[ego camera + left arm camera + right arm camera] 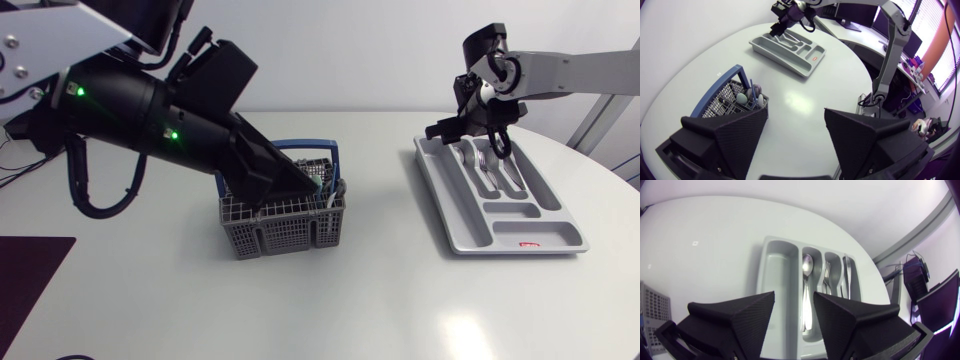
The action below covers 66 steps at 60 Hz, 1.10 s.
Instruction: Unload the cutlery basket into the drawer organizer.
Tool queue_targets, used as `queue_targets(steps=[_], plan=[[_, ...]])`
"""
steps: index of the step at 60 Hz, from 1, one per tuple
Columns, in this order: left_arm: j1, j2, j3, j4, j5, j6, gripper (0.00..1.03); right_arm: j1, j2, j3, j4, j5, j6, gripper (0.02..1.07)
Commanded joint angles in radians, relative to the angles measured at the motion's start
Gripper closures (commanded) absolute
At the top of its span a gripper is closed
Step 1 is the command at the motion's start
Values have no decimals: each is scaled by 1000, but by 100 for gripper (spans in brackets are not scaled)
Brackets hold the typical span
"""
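Observation:
The grey cutlery basket (285,235) with a blue handle stands left of the table's middle, with spoons and other cutlery (752,92) upright inside. My left gripper (305,190) hangs open high above it; in the left wrist view (795,135) the basket (725,97) lies by one finger. The grey drawer organizer (455,215) lies at the right. It holds spoons (807,267), forks (827,275) and knives (846,275) in neighbouring slots. My right gripper (472,135) hovers open over the organizer's far end, and nothing is between its fingers (794,315).
A dark mat (30,280) lies at the table's front left corner. Bare white tabletop (390,280) stretches between the basket and the organizer. The organizer's widest long slot (777,275) and its cross slot (535,240) hold nothing.

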Motion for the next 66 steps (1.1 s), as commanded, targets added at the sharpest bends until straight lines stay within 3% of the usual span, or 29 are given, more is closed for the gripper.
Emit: queue_targets(steps=[1, 19, 29, 34, 51, 66], plan=[[-38, 5, -47, 5, -27, 44, 24, 31, -109, -135, 43, -31, -53, 42], [-167, 51, -96, 73, -238, 50, 24, 87, -345, -380, 96, -119, -86, 40], [-186, 50, -250, 266, -375, 170, 24, 157, -507, -558, 178, -203, -148, 37], [-163, 39, -328, 406, -384, 220, 24, 186, -577, -632, 225, -238, -165, 37], [-80, 66, -389, 644, -386, 280, 25, 251, -715, -770, 274, -303, -194, 37], [-81, 145, -391, 748, -384, 280, 28, 288, -726, -828, 320, -296, -196, 37]])
